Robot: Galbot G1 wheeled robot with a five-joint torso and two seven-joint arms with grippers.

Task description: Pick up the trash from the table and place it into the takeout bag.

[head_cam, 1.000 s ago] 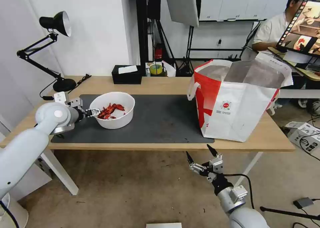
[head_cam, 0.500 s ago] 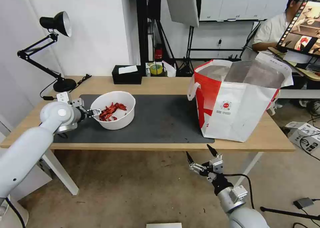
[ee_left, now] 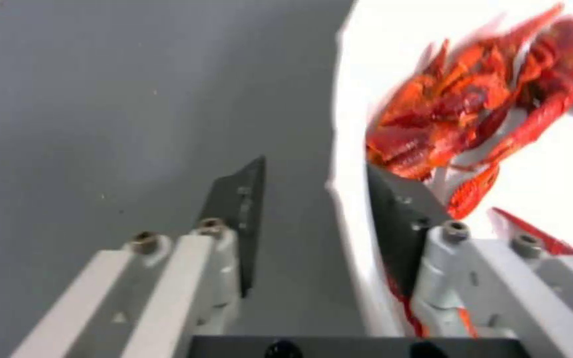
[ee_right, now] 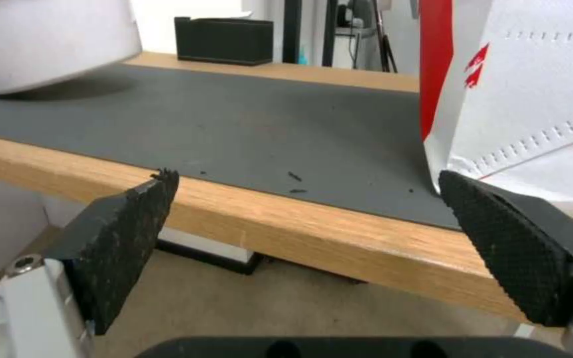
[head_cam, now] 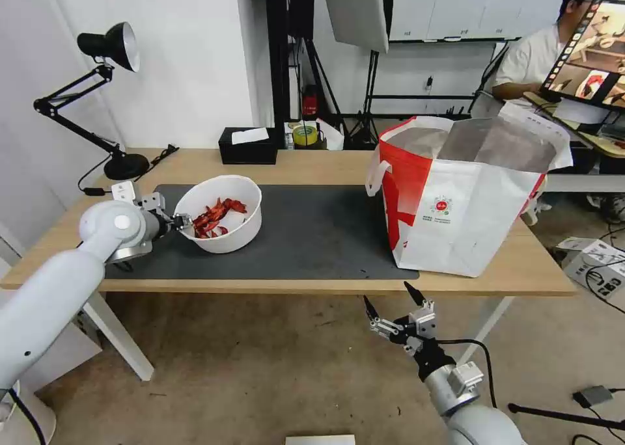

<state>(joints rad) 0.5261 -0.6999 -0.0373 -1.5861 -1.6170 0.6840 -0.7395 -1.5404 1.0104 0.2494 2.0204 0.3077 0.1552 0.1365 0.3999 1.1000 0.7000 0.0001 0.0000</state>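
Head view: bowl point(head_cam: 219, 213) shifted slightly up and toward the robot's left since a second ago, now tilted, right side raised off the grey mat point(head_cam: 312, 230). Left claw point(head_cam: 180, 222) slightly lower, closing on the bowl's rim at its left edge. Red shells point(head_cam: 215, 215) bunched toward the claw side of the bowl. Takeout bag point(head_cam: 465, 198) standing open at the right end of the table point(head_cam: 325, 165), well apart from the bowl. Right claw point(head_cam: 394, 305) parked below the table edge, fingers spread, holding nothing. Black tissue box point(head_cam: 247, 146) at the back edge, untouched.

Left wrist view: left claw point(ee_left: 313, 199) straddling the white rim point(ee_left: 346, 149), one finger point(ee_left: 406, 214) inside against the shells point(ee_left: 472, 109), the other outside over the mat. Outer finger not seen pressing the wall; grip not yet closed.

Right wrist view: right claw point(ee_right: 313, 219) wide open, facing the table edge, bag wall point(ee_right: 538, 99) beside one finger, bowl's underside point(ee_right: 47, 40) clear of the mat with a shadow beneath.

Judgement: lift and carry to the bag not yet done. Tilt risks spilling shells.
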